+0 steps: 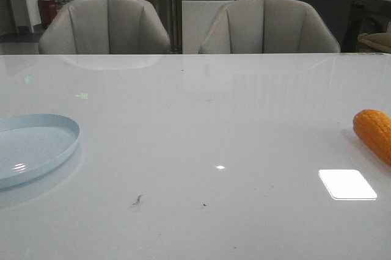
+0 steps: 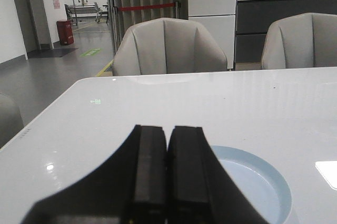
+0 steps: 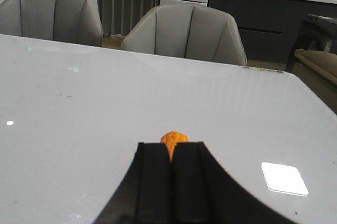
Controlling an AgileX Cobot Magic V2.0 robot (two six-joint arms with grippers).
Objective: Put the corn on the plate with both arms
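Clenched fingers (image 2: 167,182) (image 3: 172,182) on both arms; bumpy orange corn (image 1: 374,133) lies right, pale blue plate (image 1: 33,147) bare, left.

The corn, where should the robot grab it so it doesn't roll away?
Probably around the middle of the corn, from above, with the right gripper, whose fingers are shut now, so it must open first. The cob lies flat on the table at the right edge, round and bumpy, so fingers should close across its width. The plate sits far left.
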